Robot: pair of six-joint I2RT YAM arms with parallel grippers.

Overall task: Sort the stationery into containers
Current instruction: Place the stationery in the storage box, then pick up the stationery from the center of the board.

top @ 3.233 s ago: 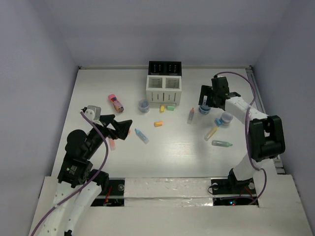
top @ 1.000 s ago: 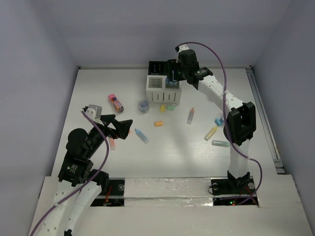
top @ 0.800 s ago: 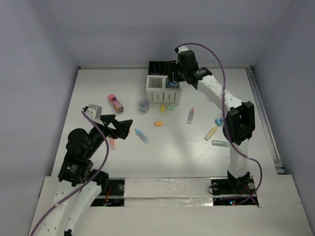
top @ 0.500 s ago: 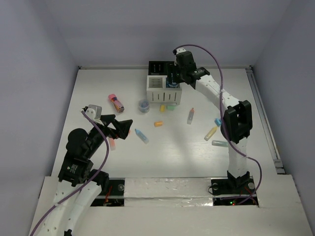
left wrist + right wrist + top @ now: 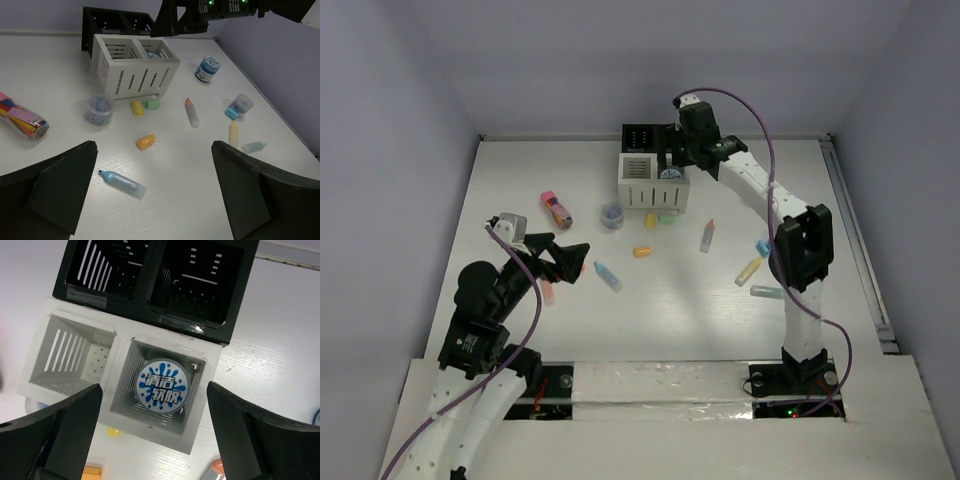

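right gripper (image 5: pixel 153 387): it hangs right over the organiser (image 5: pixel 120 347). Its two fingers are wide apart, one on each side of a white bin. It holds nothing.
blue-white tub (image 5: pixel 163 386): it lies flat at the bottom of the right-hand white bin, with its label facing up. It sits below the right gripper, in the gap between the fingers. No finger touches it.
organiser: it has two white bins in front and two black bins behind, all joined together. It stands at the far middle of the table (image 5: pixel 520 180).
left gripper (image 5: pixel 558 258): it is high over the near left of the table. Its fingers are spread wide with nothing in them.
blue tube (image 5: pixel 121 183): it lies on the table just ahead of the left gripper and does not touch it.
orange stub (image 5: pixel 145 141): it lies a little past the blue tube.
yellow stub (image 5: pixel 136 107) and green stub (image 5: pixel 152 104): they lie side by side, just in front of the organiser.
clip pot (image 5: pixel 99 109): it stands near the organiser's front left corner.
second tub (image 5: pixel 208 68): it sits on the table to the right of the organiser, apart from it.
yellow tube (image 5: pixel 233 134): it lies far out on the right, well away from both grippers.
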